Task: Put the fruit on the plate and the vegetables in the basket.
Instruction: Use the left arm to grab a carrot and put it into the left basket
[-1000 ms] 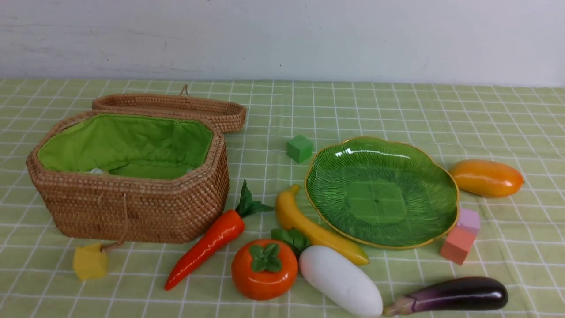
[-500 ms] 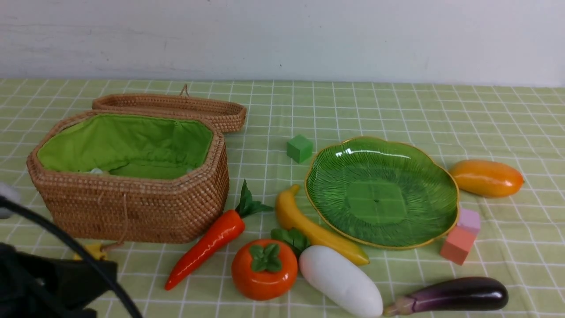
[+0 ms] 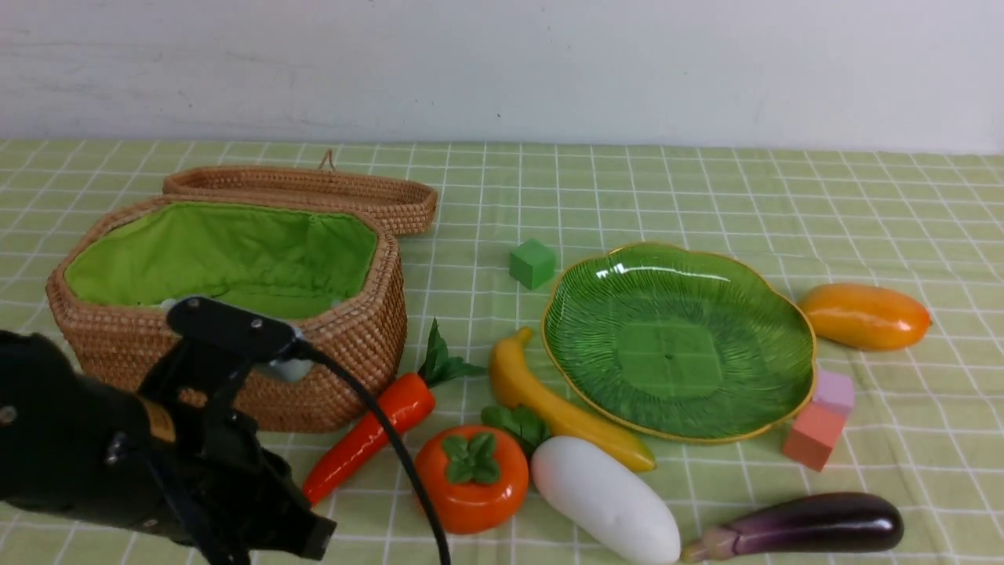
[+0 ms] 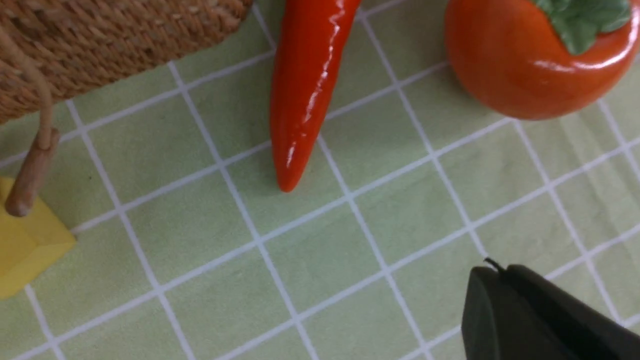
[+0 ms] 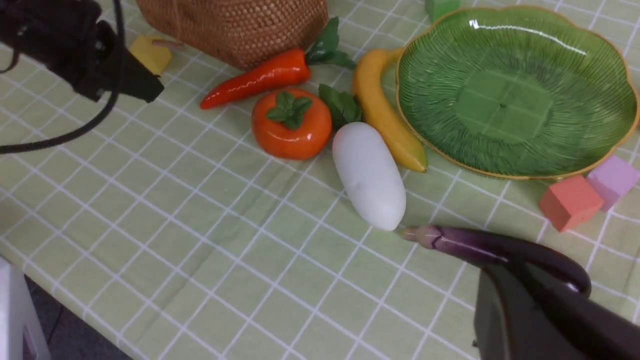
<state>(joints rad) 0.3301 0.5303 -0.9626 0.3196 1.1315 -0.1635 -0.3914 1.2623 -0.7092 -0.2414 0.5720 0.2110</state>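
Fruit and vegetables all lie on the checked green desk [image 3: 627,188], none of them in its place yet. You have the basket [image 3: 357,369] at the left, its lid [image 3: 314,192] thrown back behind it and the green lining showing. The carrot [image 3: 384,420] lies slantwise just in front of the basket's right corner, leaves pointing away from you. The persimmon [image 3: 471,479] sits just right of it, then the radish [image 3: 604,498], its leaves tucked between persimmon and banana [image 3: 549,404]. The banana follows the near-left rim of the plate [image 3: 674,345]; you cannot tell whether they touch. The mango [image 3: 863,315] rests just past the plate's right edge, and the eggplant [image 3: 816,522] lies nearest you on the right. A green cube [image 3: 532,264] stands by the plate's far-left rim; a pink cube [image 3: 834,391] and a salmon cube [image 3: 812,435] sit by its near-right rim.

Your left arm [image 3: 118,463] hangs low in front of the basket. The left fingers [image 4: 500,295] are pressed together, empty, over bare cloth near the carrot's tip and the persimmon. The yellow cube [image 4: 25,250] on the basket's cord lies beside the wicker wall. The right fingers [image 5: 525,310] show only in the right wrist view: closed, gripping nothing, high above the table.
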